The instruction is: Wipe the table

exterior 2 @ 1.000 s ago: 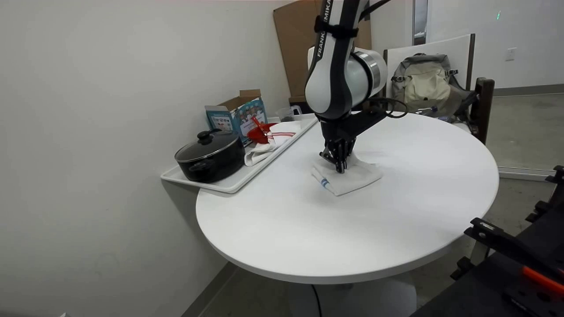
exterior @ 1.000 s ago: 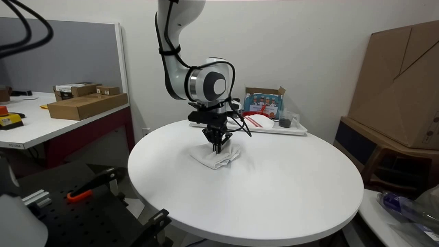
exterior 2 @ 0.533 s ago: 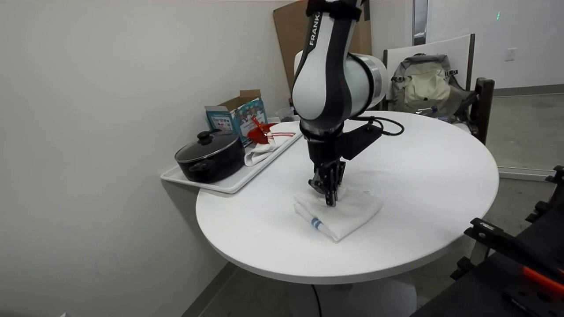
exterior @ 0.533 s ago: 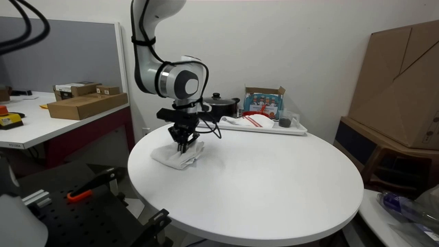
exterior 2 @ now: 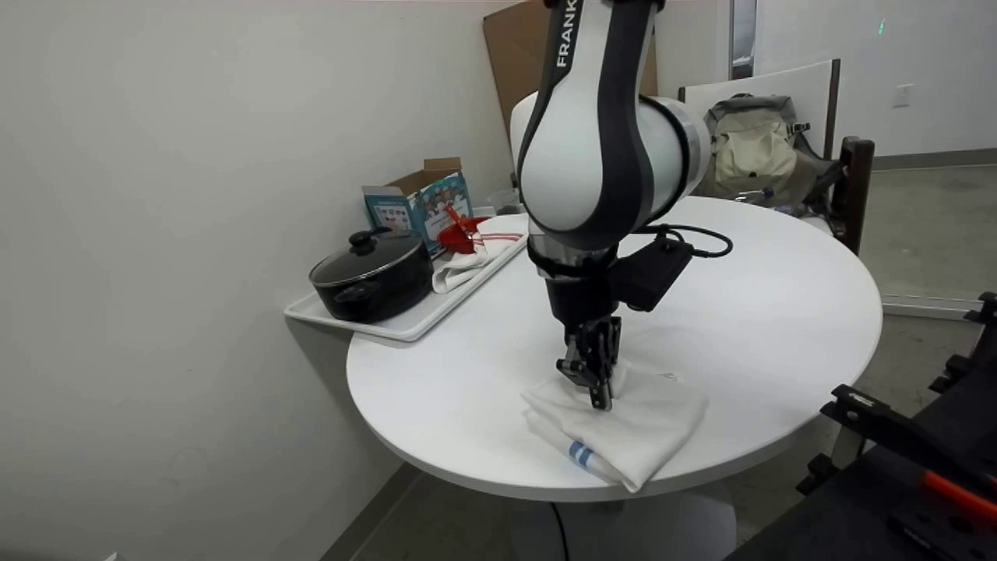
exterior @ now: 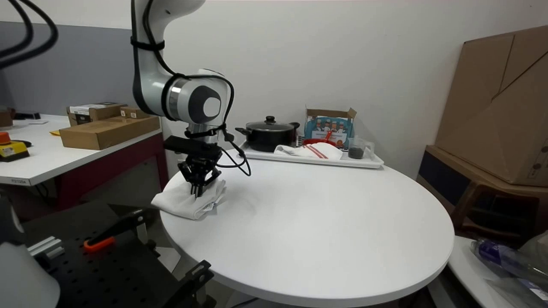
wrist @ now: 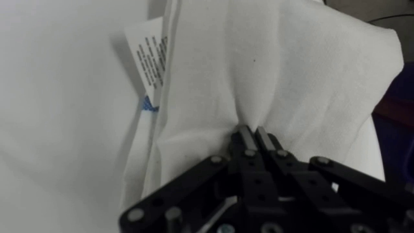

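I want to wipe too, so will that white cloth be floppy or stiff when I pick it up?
Probably floppy: the white cloth puckers where the gripper pinches it. It may unfold when lifted, since it lies folded in layers. Pushed outward, it would likely sag off the table, as one corner pokes past the edge.

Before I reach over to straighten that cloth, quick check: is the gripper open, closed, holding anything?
Gripper: closed, holding the white cloth by a pinched fold.
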Controlling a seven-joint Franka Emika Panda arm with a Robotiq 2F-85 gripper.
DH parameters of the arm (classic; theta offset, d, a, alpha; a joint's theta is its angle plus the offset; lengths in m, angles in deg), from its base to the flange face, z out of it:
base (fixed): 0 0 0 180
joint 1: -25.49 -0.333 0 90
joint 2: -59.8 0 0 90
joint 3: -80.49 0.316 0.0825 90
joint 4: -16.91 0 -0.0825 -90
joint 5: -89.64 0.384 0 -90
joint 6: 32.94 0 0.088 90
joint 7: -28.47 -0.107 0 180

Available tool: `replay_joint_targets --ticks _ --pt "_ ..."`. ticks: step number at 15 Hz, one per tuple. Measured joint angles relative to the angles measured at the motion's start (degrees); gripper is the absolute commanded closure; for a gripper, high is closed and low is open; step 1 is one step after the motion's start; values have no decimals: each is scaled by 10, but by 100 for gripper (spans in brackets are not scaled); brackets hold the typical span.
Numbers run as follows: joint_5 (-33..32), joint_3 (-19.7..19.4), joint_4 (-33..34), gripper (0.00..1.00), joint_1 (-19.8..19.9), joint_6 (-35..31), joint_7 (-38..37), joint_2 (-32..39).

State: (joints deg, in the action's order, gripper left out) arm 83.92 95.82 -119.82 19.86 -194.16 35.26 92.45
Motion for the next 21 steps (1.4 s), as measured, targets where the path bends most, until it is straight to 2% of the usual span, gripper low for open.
replay_joint_targets --ticks 3,7,10,15,18,21 --pt "4 -33 -8 99 19 0 1 -11" --pt "26 -62 -26 99 97 1 26 -25" --pt "38 -71 -28 99 146 2 50 -28" --pt "44 -73 -20 99 172 14 81 -28" --pt "41 -87 19 99 195 71 136 -23" --pt "30 -125 102 99 226 152 201 -9"
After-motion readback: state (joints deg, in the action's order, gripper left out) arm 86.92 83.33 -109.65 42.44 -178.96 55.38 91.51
